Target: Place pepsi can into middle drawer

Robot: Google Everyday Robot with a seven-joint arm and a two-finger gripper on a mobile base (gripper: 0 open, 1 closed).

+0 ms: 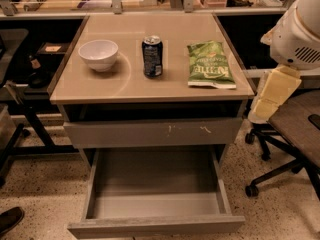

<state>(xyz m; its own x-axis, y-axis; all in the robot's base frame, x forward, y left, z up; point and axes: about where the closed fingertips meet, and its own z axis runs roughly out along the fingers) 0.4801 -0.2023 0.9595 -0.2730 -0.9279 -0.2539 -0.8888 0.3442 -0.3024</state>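
White bowl [98,54] and green chip bag [210,71] sit well apart on the tabletop [150,86]; office chair [295,126] at right.

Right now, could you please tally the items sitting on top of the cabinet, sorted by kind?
Bowls: 1, the white bowl
Cans: 1, the pepsi can
Bags: 1, the green chip bag
Total: 3
All three rest on the cabinet top. The pincer hangs to the right of the cabinet, touching none of them.
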